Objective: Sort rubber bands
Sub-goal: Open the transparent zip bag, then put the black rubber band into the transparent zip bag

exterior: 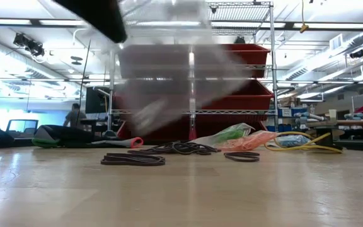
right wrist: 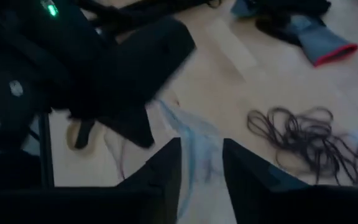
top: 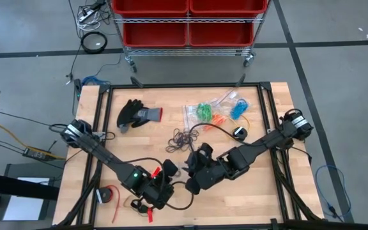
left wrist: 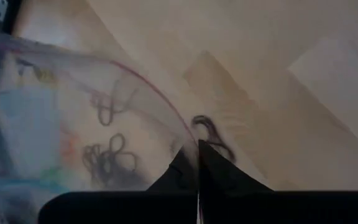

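Keep the left end effector (left wrist: 197,177) clenched on the clear bag (left wrist: 55,124) rim near the worktop's (top: 267,204) front edge. Right end effector (right wrist: 202,165): fingers parted around the bag's edge. Black rubber bands (top: 183,138) lying mid-worktop; feed in gently.

Grey floor (top: 337,70) around the wooden table (top: 260,204). At 12 o'clock a wire rack (top: 187,48) holds red bins (top: 151,6). Ceiling lights (exterior: 333,9) overhead.

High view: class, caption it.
Both grippers, left and right, meet near black rubber bands on the table.
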Controlling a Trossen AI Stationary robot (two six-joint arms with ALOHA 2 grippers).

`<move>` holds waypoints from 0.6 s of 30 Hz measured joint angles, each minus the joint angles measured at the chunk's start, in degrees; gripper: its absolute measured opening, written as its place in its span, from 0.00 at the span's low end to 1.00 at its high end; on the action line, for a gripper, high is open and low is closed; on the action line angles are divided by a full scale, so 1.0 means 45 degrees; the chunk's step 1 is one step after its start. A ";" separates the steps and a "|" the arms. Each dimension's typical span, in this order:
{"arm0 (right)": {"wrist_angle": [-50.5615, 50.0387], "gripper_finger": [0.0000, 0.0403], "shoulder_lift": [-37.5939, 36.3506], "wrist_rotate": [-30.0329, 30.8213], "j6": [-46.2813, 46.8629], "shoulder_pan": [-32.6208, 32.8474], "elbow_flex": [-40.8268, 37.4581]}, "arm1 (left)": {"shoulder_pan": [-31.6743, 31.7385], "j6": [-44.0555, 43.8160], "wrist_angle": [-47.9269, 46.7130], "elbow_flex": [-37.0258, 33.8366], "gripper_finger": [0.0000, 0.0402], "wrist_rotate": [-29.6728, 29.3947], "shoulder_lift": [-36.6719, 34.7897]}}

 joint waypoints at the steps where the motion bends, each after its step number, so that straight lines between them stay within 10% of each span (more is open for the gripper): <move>1: -0.0287 0.28 0.0000 -0.0069 0.0230 0.0037 0.0000 | -0.0051 -0.0119 0.0151 -0.0123 0.00 0.0036 0.0000; 18: -0.3373 0.31 -0.0010 0.0022 0.4230 0.0529 -0.1592 | -0.0344 -0.1678 -0.0060 -0.0346 0.00 0.0536 -0.0044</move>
